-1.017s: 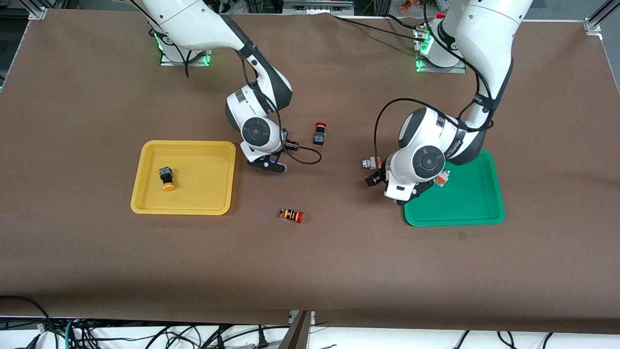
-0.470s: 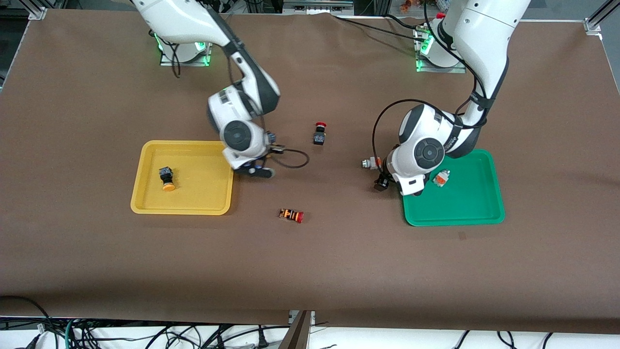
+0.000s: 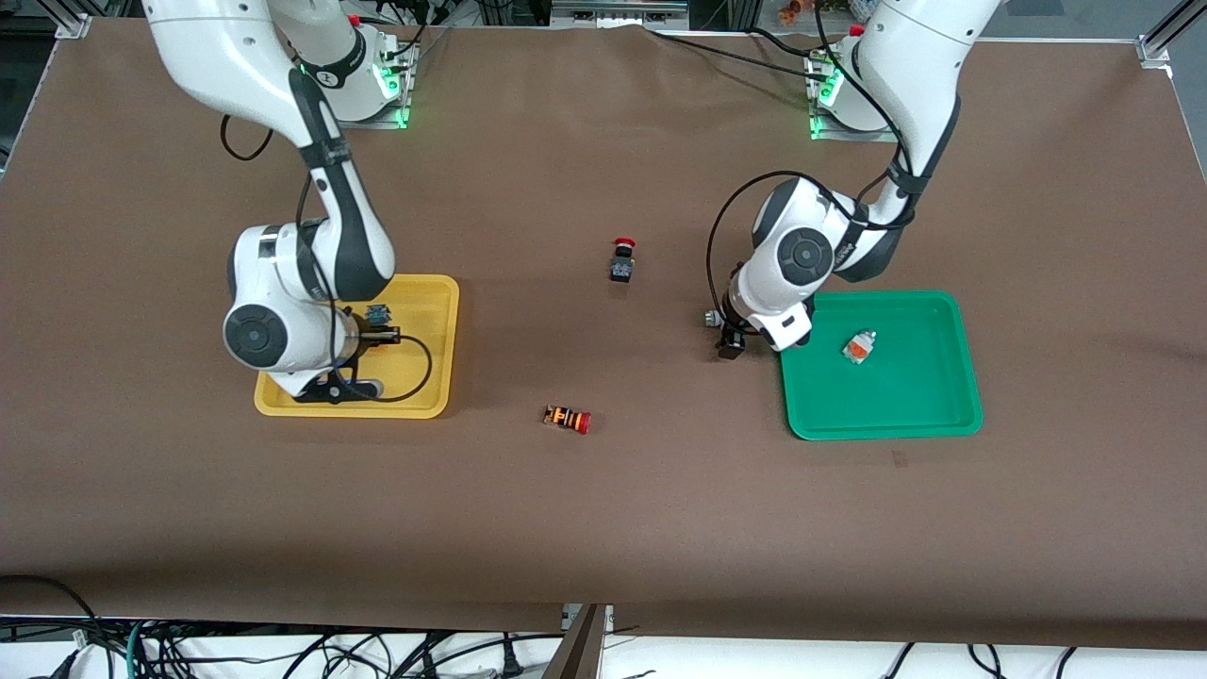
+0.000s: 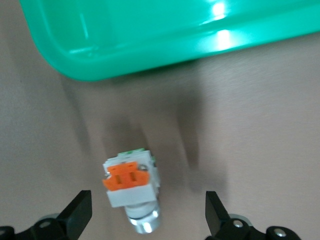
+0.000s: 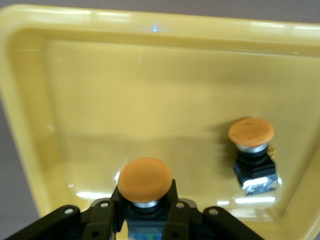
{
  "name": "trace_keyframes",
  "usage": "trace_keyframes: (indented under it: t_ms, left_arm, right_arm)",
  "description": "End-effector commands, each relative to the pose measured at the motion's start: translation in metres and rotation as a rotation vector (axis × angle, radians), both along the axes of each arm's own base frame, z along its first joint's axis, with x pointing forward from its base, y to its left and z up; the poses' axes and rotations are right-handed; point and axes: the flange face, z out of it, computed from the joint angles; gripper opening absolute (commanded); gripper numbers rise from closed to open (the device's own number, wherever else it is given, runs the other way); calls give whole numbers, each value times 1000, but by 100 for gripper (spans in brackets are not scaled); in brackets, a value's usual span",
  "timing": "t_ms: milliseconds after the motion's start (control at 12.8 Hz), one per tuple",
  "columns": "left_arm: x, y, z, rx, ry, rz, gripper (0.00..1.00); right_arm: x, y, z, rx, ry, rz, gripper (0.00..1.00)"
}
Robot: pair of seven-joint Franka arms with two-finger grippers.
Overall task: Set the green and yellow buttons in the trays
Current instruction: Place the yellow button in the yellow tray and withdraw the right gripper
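Note:
My right gripper [image 3: 344, 389] hangs over the yellow tray [image 3: 429, 316], shut on a yellow button [image 5: 145, 181] whose orange-yellow cap sticks out past the fingertips. A second yellow button [image 5: 252, 150] lies on the floor of the yellow tray [image 5: 150, 90]; the arm hides it in the front view. My left gripper [image 4: 148, 215] is open just above a green button [image 4: 131, 187] that lies on the table beside the green tray [image 4: 150, 40], its white body and orange part facing up. Another green button [image 3: 858, 347] rests inside the green tray [image 3: 905, 396].
A red-capped black button [image 3: 621, 261] stands on the table between the two trays. A red-capped button with an orange-and-black striped body [image 3: 568, 419] lies nearer the front camera.
The right arm has swung from the table's middle to over the yellow tray, carrying the yellow button. The left gripper has come down over the button beside the green tray.

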Motion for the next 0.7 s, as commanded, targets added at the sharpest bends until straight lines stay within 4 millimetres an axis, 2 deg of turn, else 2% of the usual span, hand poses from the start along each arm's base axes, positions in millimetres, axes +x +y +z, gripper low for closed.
trace_keyframes:
  t_ms: [0, 78, 157, 235, 391, 548, 626]
  left_arm:
    - [-8, 4, 2, -1, -11, 32, 51]
    - [-10, 5, -2, 2, -4, 32, 26]
    - [-11, 5, -5, 7, -2, 24, 15]
    - [-10, 5, -3, 5, -4, 18, 5]
    - [-2, 5, 10, -2, -25, 20, 2]
    - [11, 11, 42, 5, -47, -14, 2]
    - [23, 17, 58, 18, -50, -41, 2]
  right_arm:
    - [9, 9, 12, 19, -32, 15, 100]
    - [21, 14, 37, 32, -68, 29, 100]
    - [27, 8, 63, 39, -61, 20, 100]
    - [35, 4, 100, 46, -59, 18, 100]
    - [46, -12, 174, 37, -39, 2, 100]
    - [44, -28, 241, 46, -42, -16, 100]
    - [36, -38, 274, 60, -75, -23, 100]
